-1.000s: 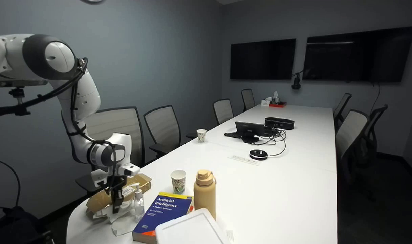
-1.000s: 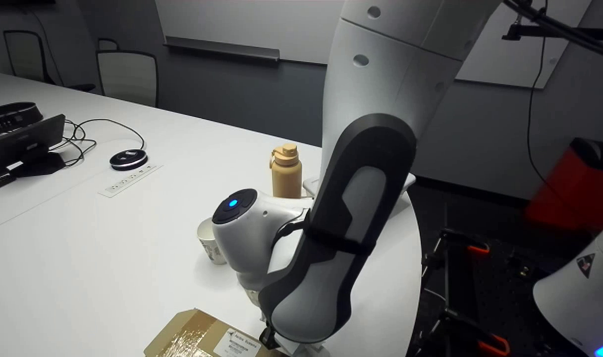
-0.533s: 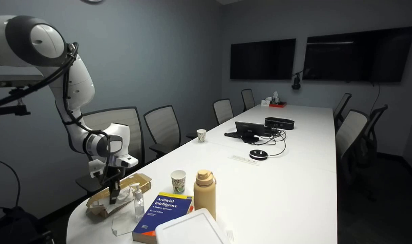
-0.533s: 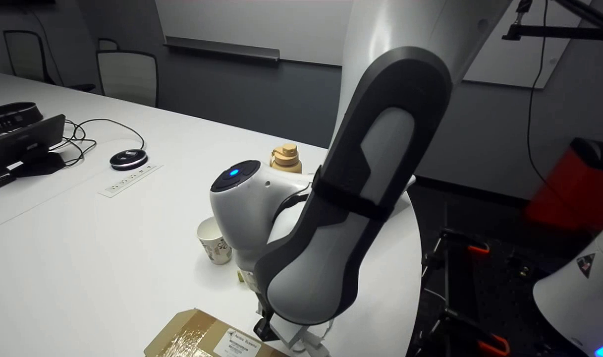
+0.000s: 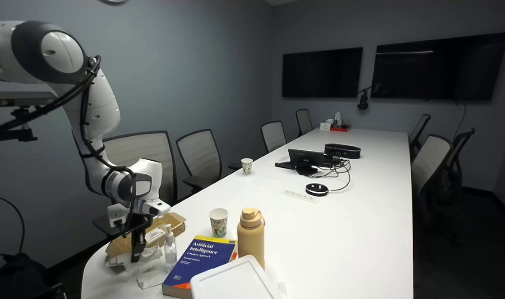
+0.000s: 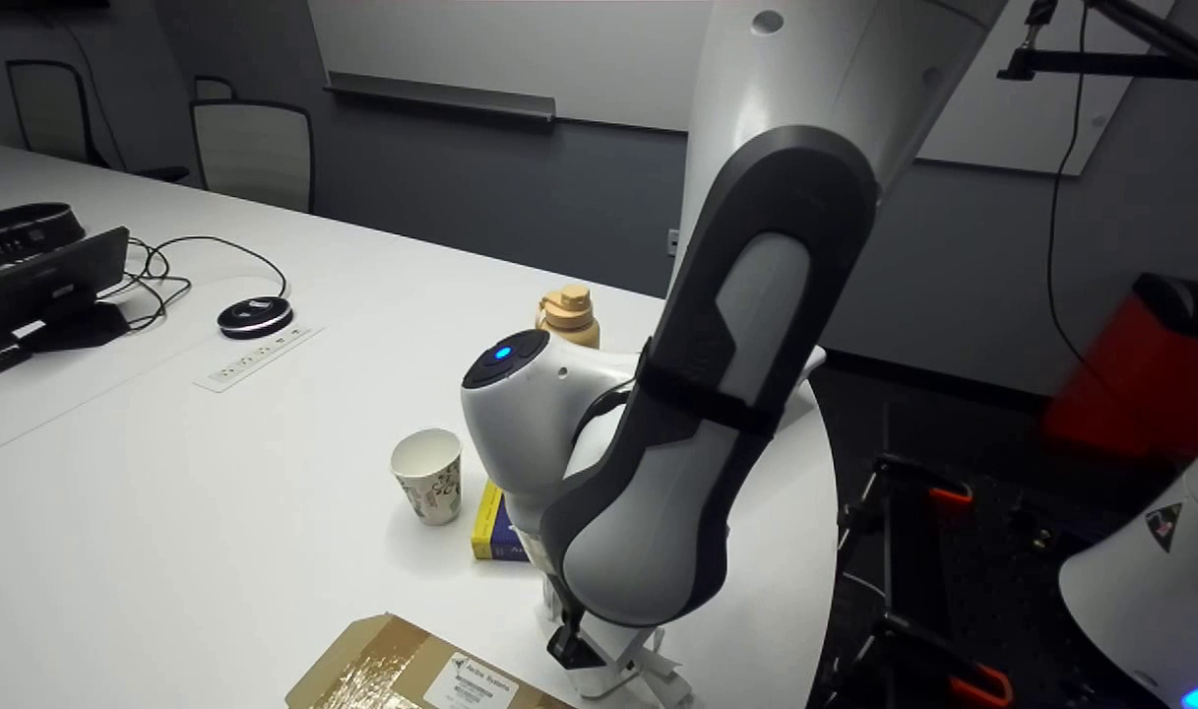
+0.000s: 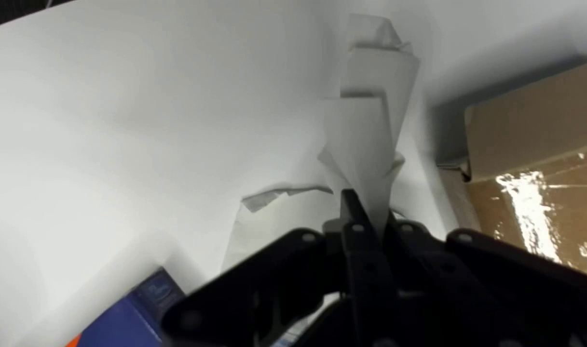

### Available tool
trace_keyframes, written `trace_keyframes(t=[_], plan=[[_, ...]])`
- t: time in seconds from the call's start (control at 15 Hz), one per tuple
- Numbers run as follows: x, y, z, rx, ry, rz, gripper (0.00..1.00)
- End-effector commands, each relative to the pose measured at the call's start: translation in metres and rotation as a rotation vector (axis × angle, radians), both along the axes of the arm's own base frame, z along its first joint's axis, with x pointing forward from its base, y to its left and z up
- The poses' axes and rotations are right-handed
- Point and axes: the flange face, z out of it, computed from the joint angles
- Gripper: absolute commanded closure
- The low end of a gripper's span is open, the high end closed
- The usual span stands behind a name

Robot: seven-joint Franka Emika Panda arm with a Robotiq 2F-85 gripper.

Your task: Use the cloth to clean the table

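Higher in an exterior view my gripper (image 5: 136,257) has come — it pinches the folded white paper towel (image 7: 365,130), right of upper centre in wrist view — so wiping the table (image 7: 129,120) is, I judge, under way.

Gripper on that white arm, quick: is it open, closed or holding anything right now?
Gripper: closed, holding the folded white cloth.
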Motion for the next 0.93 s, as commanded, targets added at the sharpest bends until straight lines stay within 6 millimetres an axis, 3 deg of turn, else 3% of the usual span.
trace_keyframes(t=[0.0,0.33,0.87], plan=[[-0.007,-0.007,-0.018,0.002,0.034,0.006,0.99],[-0.012,-0.010,-0.034,-0.037,0.059,0.016,0.99],[0.002,0.004,-0.026,-0.075,-0.012,0.091,0.99]])
